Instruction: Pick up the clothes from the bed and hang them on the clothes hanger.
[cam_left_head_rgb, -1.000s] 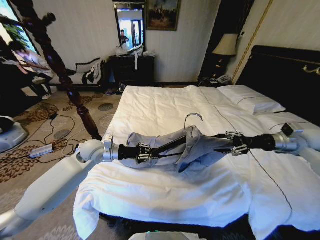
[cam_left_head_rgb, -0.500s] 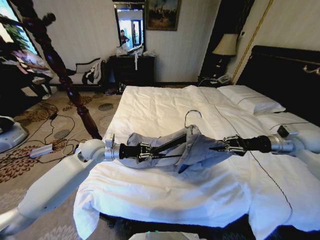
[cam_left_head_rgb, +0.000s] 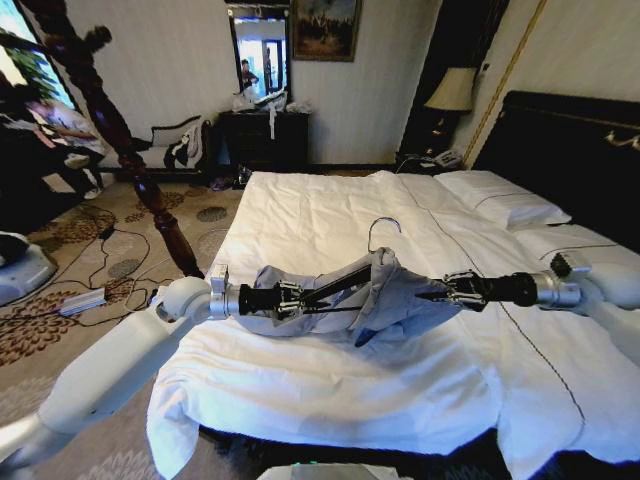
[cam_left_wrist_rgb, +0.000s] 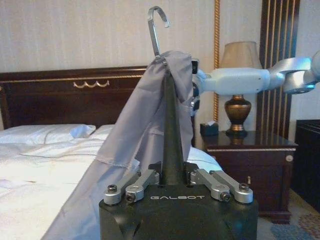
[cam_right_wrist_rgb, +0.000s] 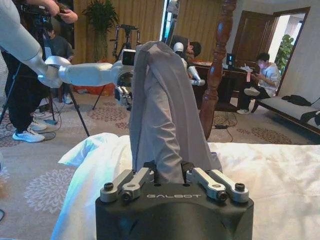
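Note:
The black clothes hanger (cam_left_head_rgb: 340, 281) hangs level above the white bed (cam_left_head_rgb: 320, 210), its silver hook (cam_left_head_rgb: 383, 230) pointing up. My left gripper (cam_left_head_rgb: 292, 298) is shut on the hanger's bare left arm (cam_left_wrist_rgb: 172, 125), the fingers (cam_left_wrist_rgb: 142, 182) closed around it. The light-grey clothes (cam_left_head_rgb: 390, 295) are draped over the hanger's peak and right side, sagging toward the duvet. My right gripper (cam_left_head_rgb: 452, 290) is shut on the clothes (cam_right_wrist_rgb: 165, 110) from the right. Cloth hides the hanger's right arm. In the left wrist view, the clothes (cam_left_wrist_rgb: 135, 135) fall from under the hook (cam_left_wrist_rgb: 157, 22).
A dark turned bedpost (cam_left_head_rgb: 130, 150) stands left of the bed. The black headboard (cam_left_head_rgb: 570, 150) and pillows (cam_left_head_rgb: 500, 200) lie to the right, with a lamp (cam_left_head_rgb: 453, 92) on a nightstand behind. Cables (cam_left_head_rgb: 100, 290) run across the patterned carpet on the left.
The right gripper has slid a little leftward toward the hanger's middle, and the left gripper has edged right. The hanger and its hook sit at about the same height.

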